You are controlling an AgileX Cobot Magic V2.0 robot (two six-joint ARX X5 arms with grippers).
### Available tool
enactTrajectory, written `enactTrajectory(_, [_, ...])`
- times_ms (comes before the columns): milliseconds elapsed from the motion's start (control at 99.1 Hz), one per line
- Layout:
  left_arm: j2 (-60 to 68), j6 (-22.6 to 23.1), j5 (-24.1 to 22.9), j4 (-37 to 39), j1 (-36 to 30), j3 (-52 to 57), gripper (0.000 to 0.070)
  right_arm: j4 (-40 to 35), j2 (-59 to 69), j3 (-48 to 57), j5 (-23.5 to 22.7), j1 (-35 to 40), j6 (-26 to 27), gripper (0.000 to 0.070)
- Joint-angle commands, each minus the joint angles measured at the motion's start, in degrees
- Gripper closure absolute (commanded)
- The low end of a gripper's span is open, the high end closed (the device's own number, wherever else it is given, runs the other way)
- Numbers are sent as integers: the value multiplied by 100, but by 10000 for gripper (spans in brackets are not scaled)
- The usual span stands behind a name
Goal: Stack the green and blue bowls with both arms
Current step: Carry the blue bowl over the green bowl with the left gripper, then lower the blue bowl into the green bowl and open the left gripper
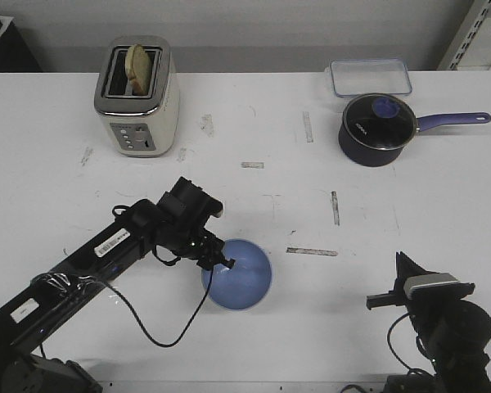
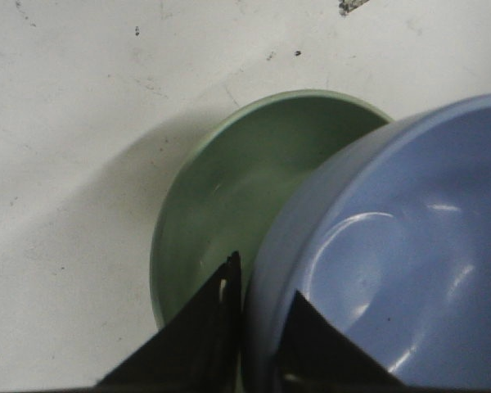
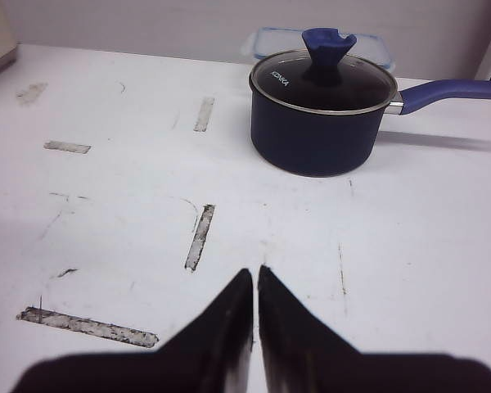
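1. Near the front middle of the white surface (image 1: 254, 123), your left gripper (image 1: 222, 260) has its jaws clamped on the rim of the blue bowl (image 1: 239, 274).
2. In the left wrist view, one finger sits inside that rim and the other outside it.
3. The green bowl (image 2: 229, 205) lies under the blue bowl, offset to one side; whether the two touch, you cannot tell.
4. Your right gripper (image 3: 254, 327) is at the front right, its jaws pressed together and holding nothing.
5. At the back right stands the navy saucepan (image 1: 378, 127) with its glass lid on, a clear container (image 1: 370, 77) just behind it.
6. The toaster (image 1: 137, 97) stands at the back left.
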Motion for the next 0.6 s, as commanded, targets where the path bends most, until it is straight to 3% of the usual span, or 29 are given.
enactTrajectory(0, [164,39,7,11,-52,90,699,52,35,2,0,11,-24,700])
enactTrajectory(333, [232,229,7,50,-52,90,679,52,33,2,-2,11,-24,700])
enactTrajectory(404, [232,229,9,50,-52,90,561,52,33,2,-2,11,-24,700])
enactTrajectory(525, [219,227,9,31,-52,107,234,52,33,2,-2,11,-24,700])
enactTrajectory(585, [203,227,7,-35,-52,166,105,52,33,2,-2,11,-24,700])
